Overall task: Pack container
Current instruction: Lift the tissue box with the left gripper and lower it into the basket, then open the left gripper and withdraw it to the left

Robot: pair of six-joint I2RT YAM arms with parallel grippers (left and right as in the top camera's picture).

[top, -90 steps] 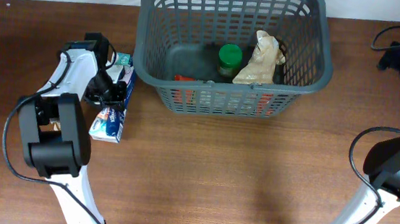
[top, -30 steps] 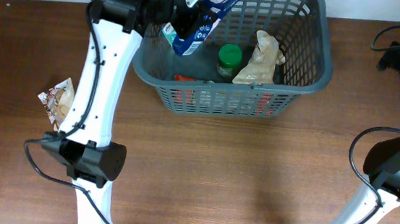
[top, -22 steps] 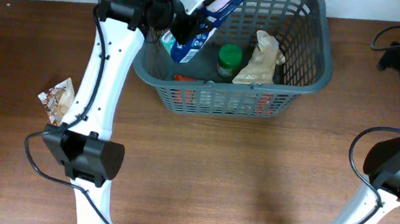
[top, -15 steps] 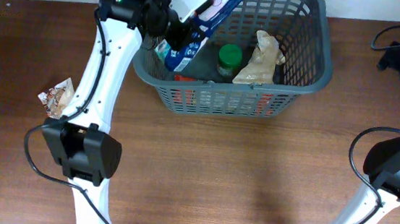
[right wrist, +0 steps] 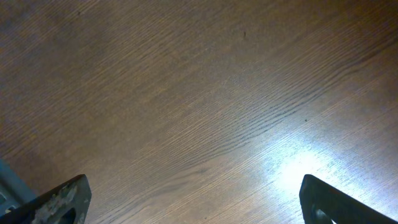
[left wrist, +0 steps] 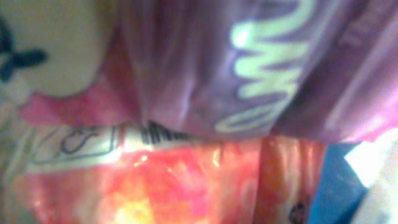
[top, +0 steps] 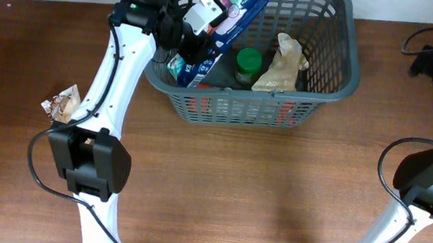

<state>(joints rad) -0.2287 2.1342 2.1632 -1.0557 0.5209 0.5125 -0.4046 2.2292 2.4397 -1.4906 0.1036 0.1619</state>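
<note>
Stretching side to side across the far middle of the wooden table (top: 273, 189), the container (top: 313, 98) sits level with its open mouth facing straight up. It is a dark grey plastic shopping basket, rectangular with rounded corners; its walls are a lattice of upright slots under a smooth rolled rim, and its floor is solid.

Inside it are a jar with a round green lid (top: 248, 60), a crumpled beige bag (top: 283, 63) just beside the jar on the right, and a flat red item (top: 200, 84) low on the floor by the near wall.

A long glossy packet (top: 241, 4), printed in blue, white and pink, leans tilted at the basket's left end, lower end down inside and upper end above the rim. The left gripper (top: 196, 45) is against this packet. The wrist view is filled by blurred purple, pink and orange film, so I cannot tell how far the jaws stand apart.

The right gripper (right wrist: 198, 202) hangs over bare wood grain with its fingers spread wide and nothing between them.

A small crinkled snack packet (top: 61, 104) lies on the table, well left of the basket.
</note>
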